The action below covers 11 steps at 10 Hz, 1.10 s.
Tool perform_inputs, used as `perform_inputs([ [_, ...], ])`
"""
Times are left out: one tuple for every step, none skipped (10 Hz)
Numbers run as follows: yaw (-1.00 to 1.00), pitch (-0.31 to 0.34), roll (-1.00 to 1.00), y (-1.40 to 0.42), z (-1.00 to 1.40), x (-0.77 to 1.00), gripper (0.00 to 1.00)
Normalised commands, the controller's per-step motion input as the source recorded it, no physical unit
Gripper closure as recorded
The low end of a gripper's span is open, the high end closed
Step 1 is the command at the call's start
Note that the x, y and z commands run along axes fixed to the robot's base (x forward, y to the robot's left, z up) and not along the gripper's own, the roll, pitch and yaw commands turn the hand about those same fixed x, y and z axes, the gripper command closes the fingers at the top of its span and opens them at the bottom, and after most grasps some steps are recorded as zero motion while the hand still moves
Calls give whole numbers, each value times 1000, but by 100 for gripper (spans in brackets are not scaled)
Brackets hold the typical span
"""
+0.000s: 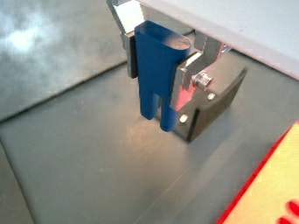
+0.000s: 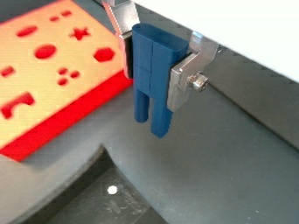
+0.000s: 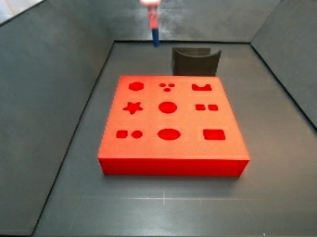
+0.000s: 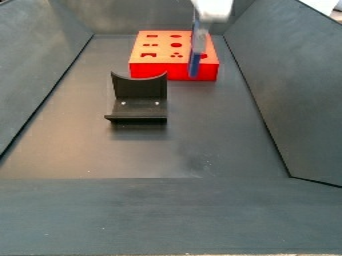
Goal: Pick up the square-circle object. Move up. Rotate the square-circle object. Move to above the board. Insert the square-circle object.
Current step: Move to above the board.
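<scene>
The square-circle object is a slim blue peg with two prongs at its lower end. My gripper is shut on it, silver fingers clamping its two sides, and it hangs upright above the grey floor. It shows in both wrist views and in both side views. The board is a large red-orange block with nine cut-out holes, lying flat on the floor. In a side view my gripper is beyond the board's far edge, not over it. The board also shows in a wrist view.
The dark fixture stands on the floor between the board and the back wall, beside the held peg, and shows close behind the peg in a wrist view and off to one side of it in the side views. Sloping grey walls enclose the floor.
</scene>
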Motion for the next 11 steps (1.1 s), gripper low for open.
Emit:
perform_inputs([
  [34,82,132,-66,822,129,100],
  [37,78,115,-44,569,63,100],
  [38,74,104,-33,390,40,100],
  [1000,94,-42,-1000,598,-18,100],
  [1000,96,-42,-1000,568,-16,100],
  [1000,98,-43,-1000,589,-15,100],
  [1000,94,-51,-1000,584,-9,100],
  [1000,93,-53,-1000,584,-8,100],
  [1000,92,-55,-1000,594,-8,100],
  [1000,91,-58,-1000,596,-4,100],
  [1000,89,-57,-1000,597,1,100],
])
